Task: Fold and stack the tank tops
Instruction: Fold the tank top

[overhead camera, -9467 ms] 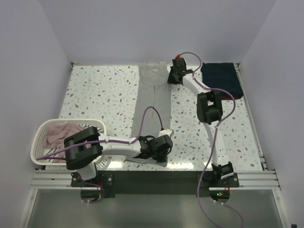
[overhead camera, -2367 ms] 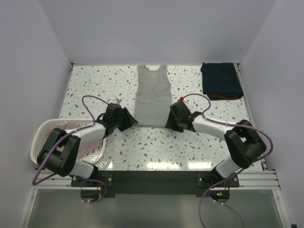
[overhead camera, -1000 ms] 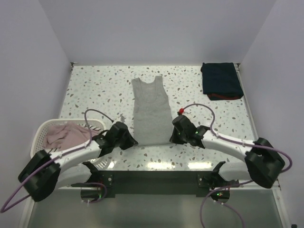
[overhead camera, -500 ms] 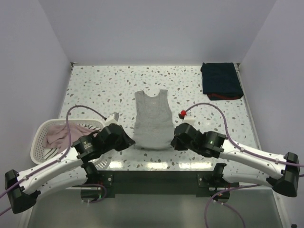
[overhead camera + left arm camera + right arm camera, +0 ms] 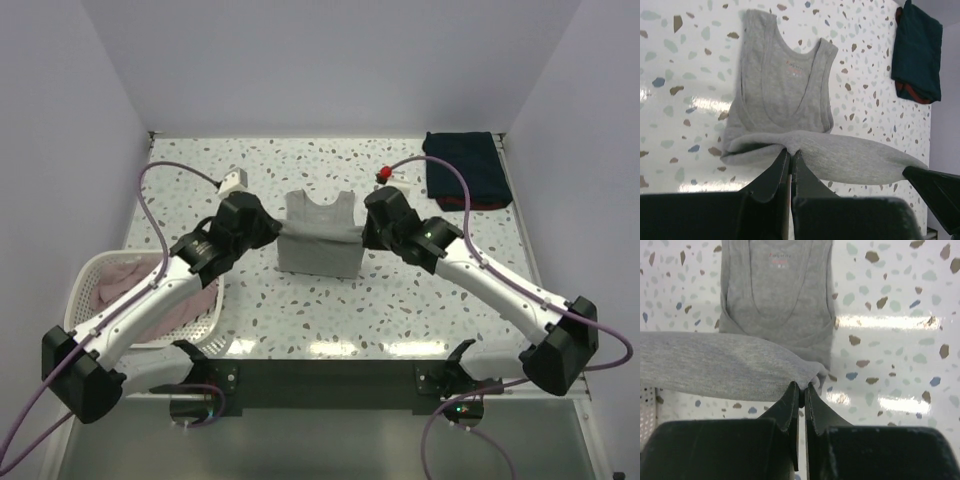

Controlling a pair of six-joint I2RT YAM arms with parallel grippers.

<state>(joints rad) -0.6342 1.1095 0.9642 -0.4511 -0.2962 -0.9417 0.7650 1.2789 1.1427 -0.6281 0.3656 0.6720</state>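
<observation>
1. While the overhead camera shows only that the left gripper (image 5: 268, 230) and the right gripper (image 5: 368, 232) sit at either side of the grey tank top (image 5: 318, 250), each wrist camera shows its own jaws pressed together on a corner of the hem.
2. Both wrist views show the hem held doubled over above the lower half of the garment. Beyond it the neckline, straps and a small printed label (image 5: 796, 70) lie flat. From overhead the label cannot be made out.
3. Only the left wrist view shows the other gripper's dark finger at the far end of the raised hem.
4. Overhead, the grey tank top lies at the middle of the speckled table (image 5: 300, 300), with its straps toward the far edge.
5. A navy jersey (image 5: 463, 168) lies folded at the far right corner, well apart from the grey one, with dark red trim showing along its near side.
6. A white slotted basket (image 5: 72, 310) stands at the near left and holds pinkish cloth (image 5: 115, 285). The left arm (image 5: 150, 298) crosses above the basket and hides part of it.
7. Purple cables (image 5: 142, 200) loop up from both arms.
8. Counted:
   - two grippers, both clamped on the grey hem
   - one grey tank top
   - one navy jersey
   - one basket
   - pinkish pieces whose number cannot be told
</observation>
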